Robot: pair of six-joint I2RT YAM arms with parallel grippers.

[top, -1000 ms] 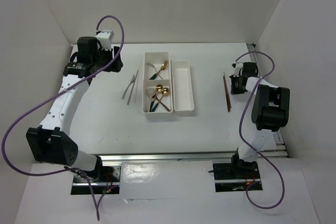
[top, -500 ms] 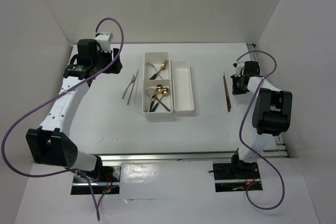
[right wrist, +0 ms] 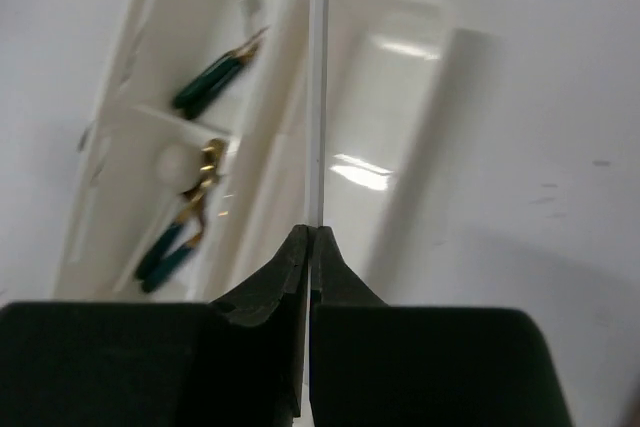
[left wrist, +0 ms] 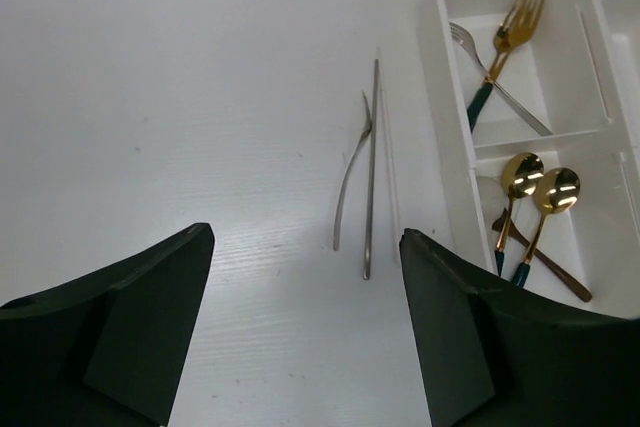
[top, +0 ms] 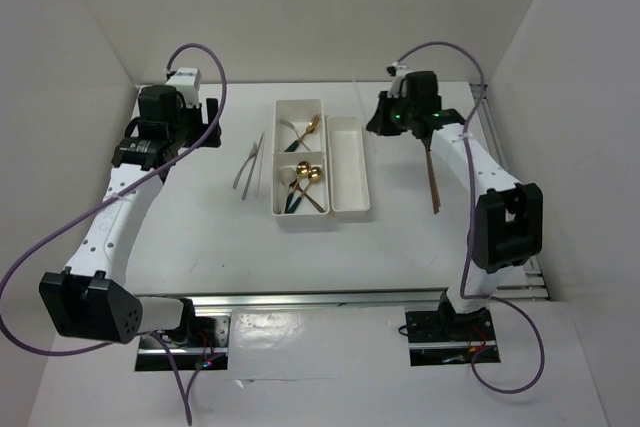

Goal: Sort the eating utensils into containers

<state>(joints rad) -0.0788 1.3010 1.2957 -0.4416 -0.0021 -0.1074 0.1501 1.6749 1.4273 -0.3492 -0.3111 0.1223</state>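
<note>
Top view first: compared with a second ago the right arm has swung way over from the right side of the table, and the right gripper (top: 382,119) now sits near the top end of the narrow tray (top: 348,147). The brown chopsticks (top: 432,175) are still lying right of centre, long axis running top to bottom. The left gripper (top: 210,119) has barely shifted in the upper left. The two-compartment tray (top: 276,162) is mid-frame, with the silver fork (top: 243,169) and silver chopstick (top: 256,162) just left of it. Left wrist view: jaws spread wide with nothing between them. The fork and chopstick lie side by side on the table, pointing up the frame, and the gold fork (left wrist: 515,22) sits in the upper compartment at top right with its tines up. Right wrist view: fingers pinched tight on a white chopstick (right wrist: 317,97), which runs straight up the frame between the two trays.
</note>
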